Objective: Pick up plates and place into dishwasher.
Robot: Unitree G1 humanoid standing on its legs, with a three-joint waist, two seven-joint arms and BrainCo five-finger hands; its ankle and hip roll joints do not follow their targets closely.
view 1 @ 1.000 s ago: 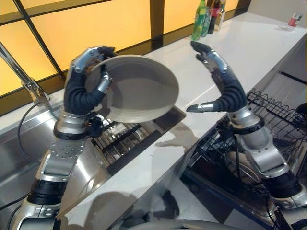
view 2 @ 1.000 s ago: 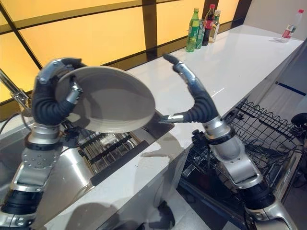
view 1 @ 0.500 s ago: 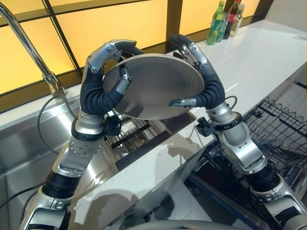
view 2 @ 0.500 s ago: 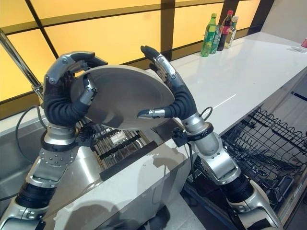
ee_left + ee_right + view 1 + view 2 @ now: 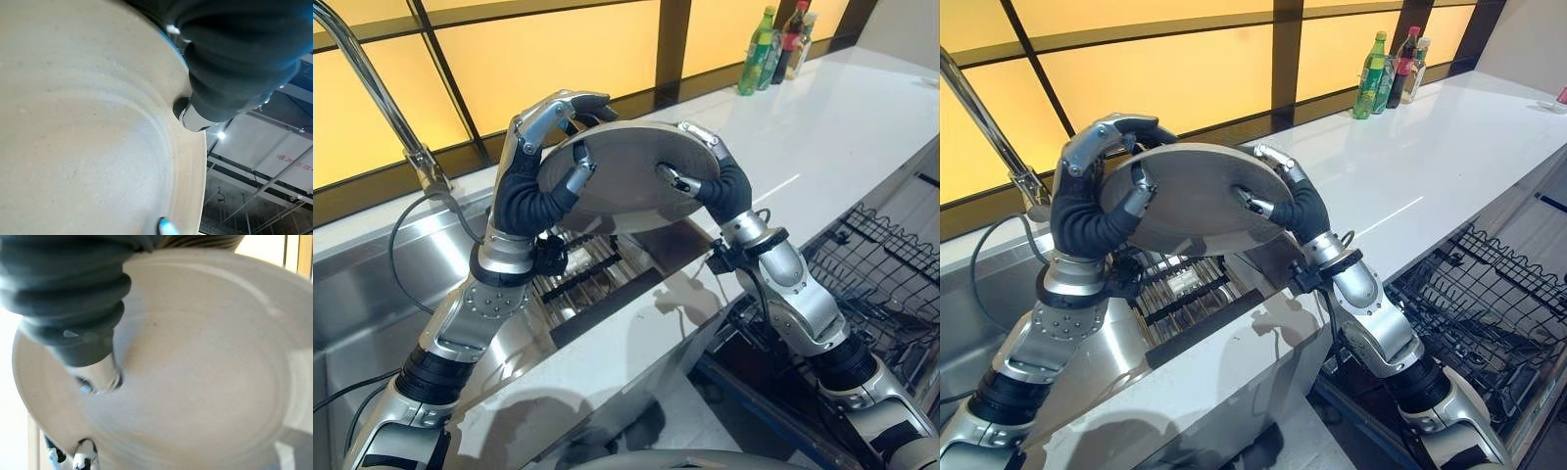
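Both hands grip plate

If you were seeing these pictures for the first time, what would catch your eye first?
A large grey plate held up in the air above the sink, gripped by the left hand on one edge and the right hand on the other. Next, the glowing yellow window panels behind it, and the black wire dishwasher rack standing open to the right.

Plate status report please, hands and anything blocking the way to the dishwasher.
Left robot hand and right robot hand both clamped on the plate. Plate held above the counter, beside the sink. Dishwasher rack open, path clear.
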